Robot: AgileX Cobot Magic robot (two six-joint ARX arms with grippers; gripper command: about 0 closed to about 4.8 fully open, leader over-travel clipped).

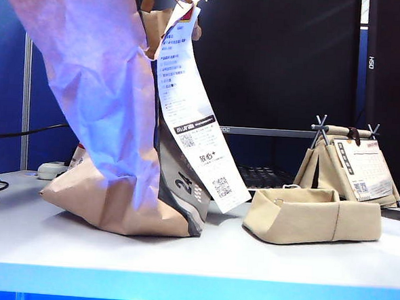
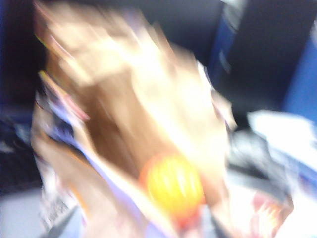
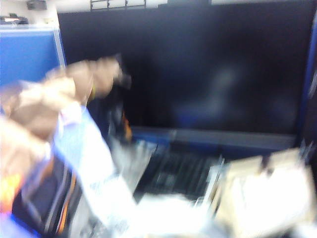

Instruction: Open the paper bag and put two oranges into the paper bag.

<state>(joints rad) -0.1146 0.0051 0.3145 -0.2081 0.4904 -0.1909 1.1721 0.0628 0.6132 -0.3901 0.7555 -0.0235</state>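
Only my left hand's blurred fingertips show, apart, at the bottom edge of the left wrist view, so I cannot tell how far the right hand is open or whether it holds anything. The left wrist view, badly smeared, looks from above into the large brown kraft paper bag (image 2: 148, 124), where one round orange-red orange (image 2: 172, 186) lies low inside; a second orange cannot be made out. The right wrist view, also blurred, has the bag's crumpled top off to one side and the dark monitor (image 3: 208, 74) ahead. From the exterior view the bag stands upright on the pale worktop (image 1: 193, 255), its long white receipt (image 1: 197, 133) hanging down the side, with a low beige folded bag (image 1: 311, 214) beside it and a small beige calendar stand with crossed sticks (image 1: 348, 166) beyond. The bag looks light, thin and easily creased, likely to slump; the stiffer rim or strap handles seem the safest hold.
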